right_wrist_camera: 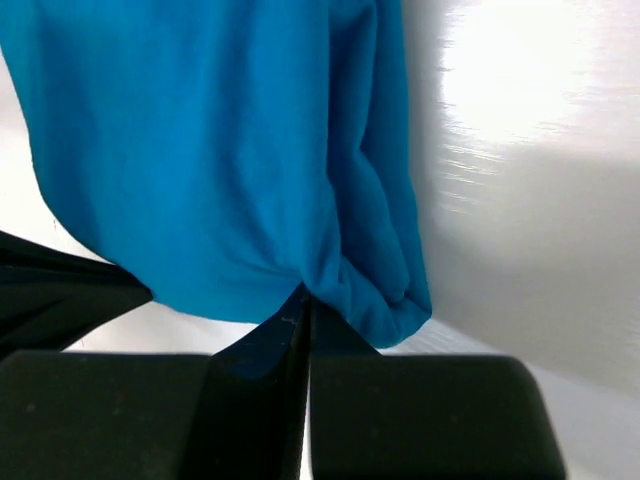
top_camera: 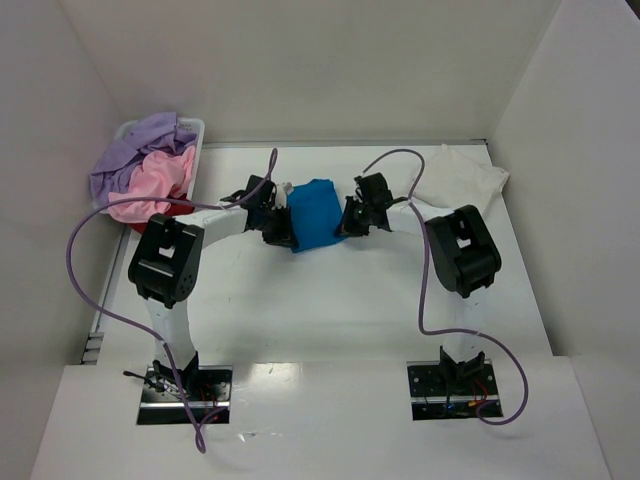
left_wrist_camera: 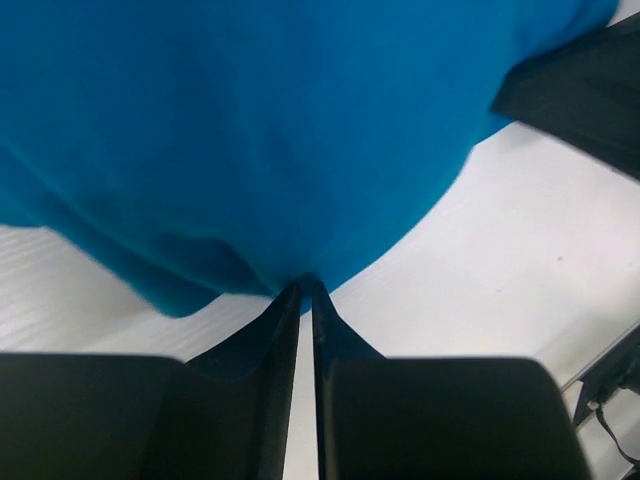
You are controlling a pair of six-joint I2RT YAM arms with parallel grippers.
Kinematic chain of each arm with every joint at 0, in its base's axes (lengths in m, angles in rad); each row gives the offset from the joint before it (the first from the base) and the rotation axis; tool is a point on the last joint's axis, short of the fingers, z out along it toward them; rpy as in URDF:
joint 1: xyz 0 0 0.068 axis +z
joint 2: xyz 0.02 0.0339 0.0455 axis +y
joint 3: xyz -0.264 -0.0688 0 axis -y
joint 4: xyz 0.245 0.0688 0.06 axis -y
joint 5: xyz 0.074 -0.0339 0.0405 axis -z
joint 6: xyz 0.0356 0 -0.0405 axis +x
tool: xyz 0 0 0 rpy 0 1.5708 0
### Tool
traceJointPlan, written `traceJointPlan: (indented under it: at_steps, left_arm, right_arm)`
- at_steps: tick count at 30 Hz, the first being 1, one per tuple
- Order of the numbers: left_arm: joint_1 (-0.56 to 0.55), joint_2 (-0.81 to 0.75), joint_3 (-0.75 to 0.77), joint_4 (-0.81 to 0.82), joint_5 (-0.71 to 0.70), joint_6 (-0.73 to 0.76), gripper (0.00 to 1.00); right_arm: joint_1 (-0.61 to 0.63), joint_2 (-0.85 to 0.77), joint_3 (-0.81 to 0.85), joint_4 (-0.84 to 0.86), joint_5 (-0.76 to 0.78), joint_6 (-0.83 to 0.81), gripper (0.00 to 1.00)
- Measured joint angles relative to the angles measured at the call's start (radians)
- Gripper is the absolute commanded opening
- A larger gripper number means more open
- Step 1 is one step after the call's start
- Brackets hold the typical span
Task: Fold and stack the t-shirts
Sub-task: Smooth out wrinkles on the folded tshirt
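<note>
A bright blue t-shirt lies bunched at the middle of the table, held between both arms. My left gripper is shut on its left edge; in the left wrist view the fingertips pinch a fold of the blue cloth. On the shirt's right side my right gripper is shut too, its tips nipping the blue fabric. A white t-shirt lies at the back right. Lavender, pink and dark red shirts fill the basket.
The white plastic basket stands at the back left against the side wall. White walls close in the table on three sides. Purple cables loop from both arms over the table.
</note>
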Motion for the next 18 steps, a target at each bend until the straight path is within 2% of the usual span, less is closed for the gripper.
traceJointPlan:
  at_steps: [11,18]
  left_arm:
    - [0.0,0.0,-0.042,-0.055,-0.037,0.006,0.16]
    - [0.0,-0.087,-0.039,-0.124,-0.005,0.029,0.26]
  right_arm:
    - [-0.037,-0.041,-0.027,-0.016,0.046,-0.005,0.0]
    - [-0.044,-0.162,-0.031,-0.058,0.055,-0.011,0.03]
